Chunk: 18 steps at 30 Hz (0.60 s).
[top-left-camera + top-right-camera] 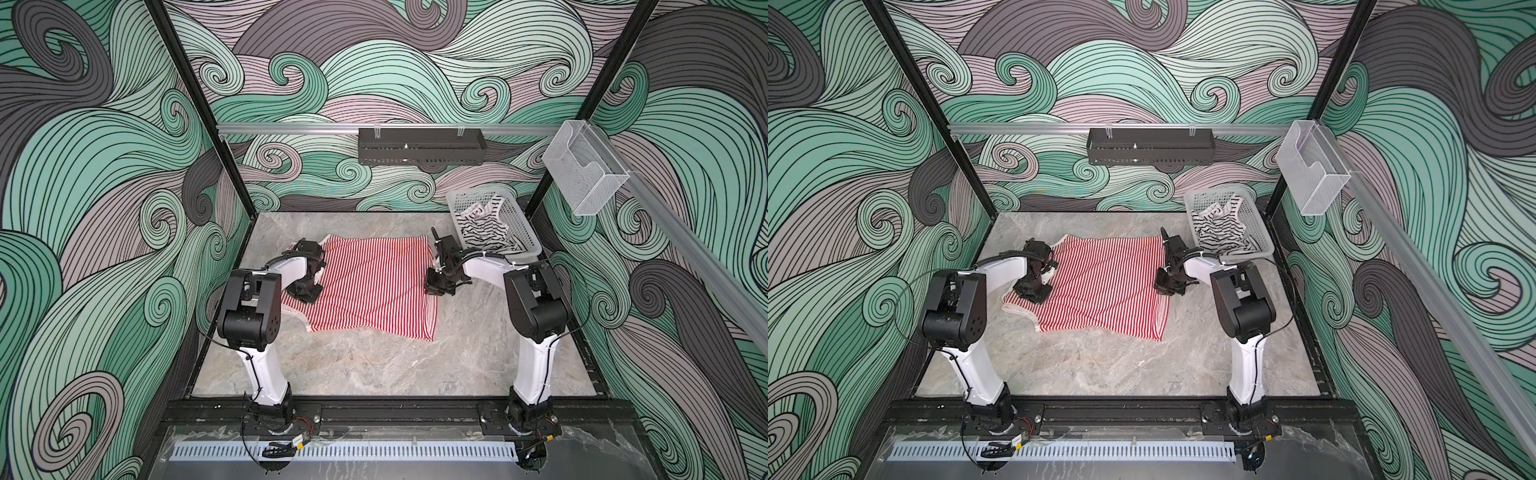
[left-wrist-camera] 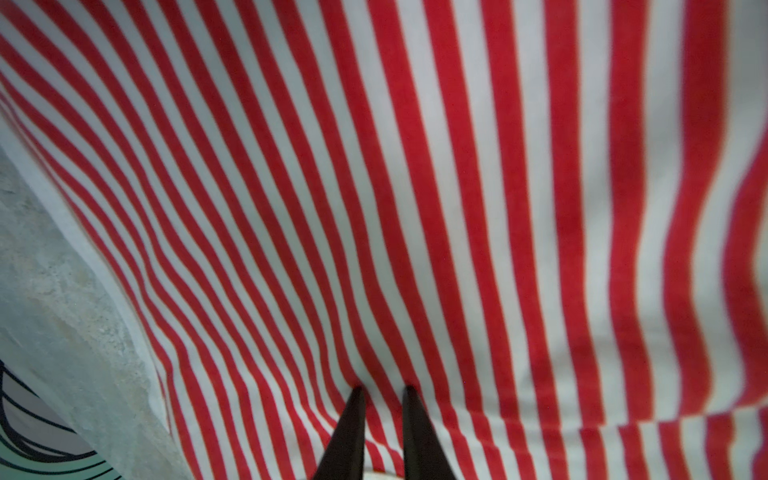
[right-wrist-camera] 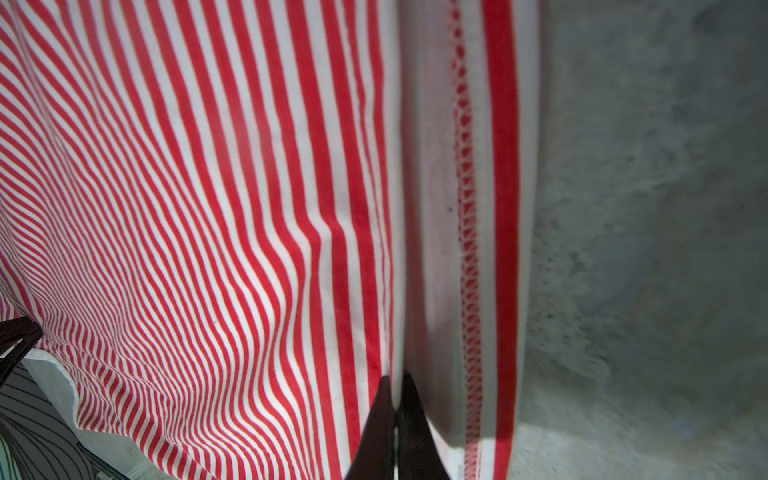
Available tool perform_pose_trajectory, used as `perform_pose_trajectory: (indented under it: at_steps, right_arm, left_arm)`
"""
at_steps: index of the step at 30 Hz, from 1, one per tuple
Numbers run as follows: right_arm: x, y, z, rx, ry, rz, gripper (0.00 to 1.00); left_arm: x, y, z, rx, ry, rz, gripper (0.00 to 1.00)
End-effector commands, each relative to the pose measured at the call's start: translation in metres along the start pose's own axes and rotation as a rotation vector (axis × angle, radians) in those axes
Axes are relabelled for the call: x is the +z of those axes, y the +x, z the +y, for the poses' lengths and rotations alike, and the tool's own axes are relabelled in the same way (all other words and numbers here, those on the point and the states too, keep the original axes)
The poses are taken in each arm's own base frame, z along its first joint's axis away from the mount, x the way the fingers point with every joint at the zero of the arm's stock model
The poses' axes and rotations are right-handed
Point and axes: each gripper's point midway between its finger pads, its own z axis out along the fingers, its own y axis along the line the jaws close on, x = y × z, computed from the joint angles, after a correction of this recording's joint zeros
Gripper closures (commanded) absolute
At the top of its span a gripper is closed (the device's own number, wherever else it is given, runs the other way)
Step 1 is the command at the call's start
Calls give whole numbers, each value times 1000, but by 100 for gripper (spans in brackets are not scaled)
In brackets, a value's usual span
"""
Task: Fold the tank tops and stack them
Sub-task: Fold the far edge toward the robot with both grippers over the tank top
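Note:
The red-and-white striped tank top (image 1: 374,286) (image 1: 1104,282) lies spread flat on the middle of the marble table. My left gripper (image 1: 305,293) (image 1: 1032,293) presses down on its left side; in the left wrist view its fingertips (image 2: 382,390) pinch a pucker of the striped cloth (image 2: 415,208). My right gripper (image 1: 438,286) (image 1: 1169,286) is at the garment's right edge. In the right wrist view its fingers (image 3: 395,378) are shut on the top layer's edge (image 3: 208,208), beside the stitched hem. The black-striped white tank top (image 1: 484,232) (image 1: 1221,235) lies crumpled in the basket.
A white perforated basket (image 1: 457,203) (image 1: 1192,201) stands at the back right corner, just behind my right arm. A black tray (image 1: 422,145) hangs on the back rail and a clear plastic holder (image 1: 584,174) on the right rail. Bare marble table (image 1: 374,365) lies in front of the garment.

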Motion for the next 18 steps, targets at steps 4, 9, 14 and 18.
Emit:
perform_pose_trajectory:
  at_steps: [4, 9, 14, 18]
  right_arm:
    - [-13, 3, -9, -1, 23, -5, 96]
    - [-18, 2, -10, -4, 29, -16, 98]
    - [-20, 2, -16, 6, 42, -17, 91]
    - [-25, 10, -11, -4, 31, -14, 70]
  left_arm:
    - [15, 22, 3, -3, 4, 76, 82]
    - [15, 24, 1, -6, 10, 81, 81]
    - [15, 27, -2, -5, 27, 89, 82]
    - [12, 28, -6, -8, 48, 90, 82]
